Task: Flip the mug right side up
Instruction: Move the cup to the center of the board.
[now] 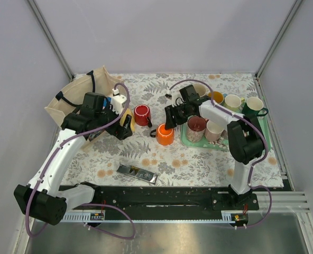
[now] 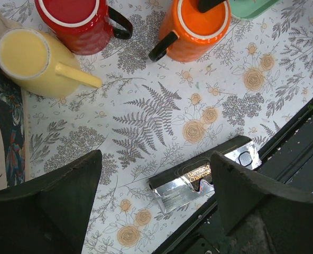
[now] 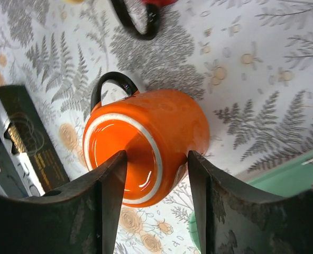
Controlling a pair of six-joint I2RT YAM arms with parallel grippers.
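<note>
Orange mug (image 3: 167, 127): glazed ceramic, so glossy you can see highlights inside it; the handle is shiny black.
Red mug (image 2: 74, 24): the same smooth, glossy glaze.
Yellow mug (image 2: 37, 66): glazed too, with a softer sheen.
Tablecloth (image 2: 146, 121): matt, with a printed fern pattern.
Packet (image 2: 196, 182): mirror-bright foil with a black printed band.
Tray (image 2: 251, 6): looks to you like smooth mint-green plastic.
Bag (image 1: 72, 95): plain matt cloth.
Fingers of your right gripper (image 3: 156, 157): dark, matt, faintly scuffed.
</note>
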